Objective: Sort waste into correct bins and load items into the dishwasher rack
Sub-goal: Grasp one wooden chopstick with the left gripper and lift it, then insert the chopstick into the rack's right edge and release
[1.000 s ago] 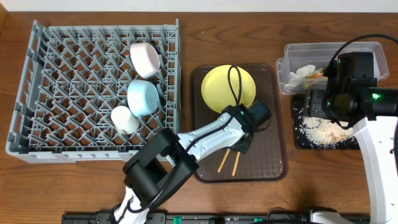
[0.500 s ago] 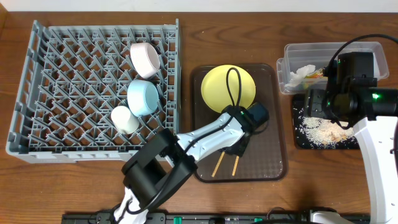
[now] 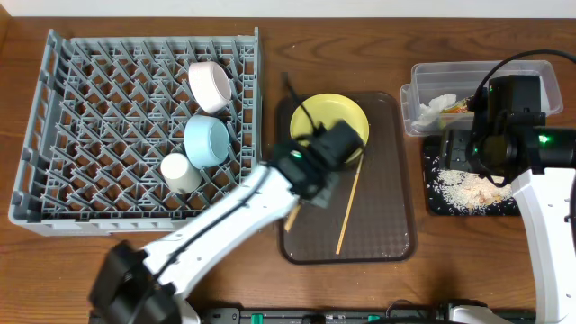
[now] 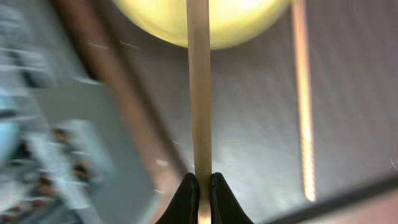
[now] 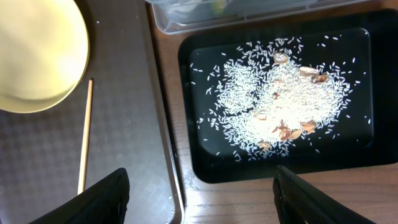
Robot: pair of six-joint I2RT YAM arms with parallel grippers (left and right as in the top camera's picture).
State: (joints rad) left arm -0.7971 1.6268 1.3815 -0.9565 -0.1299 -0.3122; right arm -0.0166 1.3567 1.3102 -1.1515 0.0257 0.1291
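wooden desk [image 3: 342, 54]: the left tool [image 4: 200, 186] is clamped on one chopstick [image 4: 199, 93] above the brown tray [image 3: 387, 225]; the right tool [image 5: 200, 190] hangs, jaws apart, over the black tray [image 5: 211, 158].

Left wrist view motion-blurred — dishwasher rack [image 4: 25, 74] mere smear. Yellow plate [image 4: 211, 22] cut by top edge. Clear tub [image 5: 249, 12] cropped likewise — contents unreadable. Right claw [image 5: 205, 205] tips in frame.

Left hand [image 4: 200, 188] pinches one chopstick [image 4: 199, 93], plate [image 4: 239, 18] beyond.
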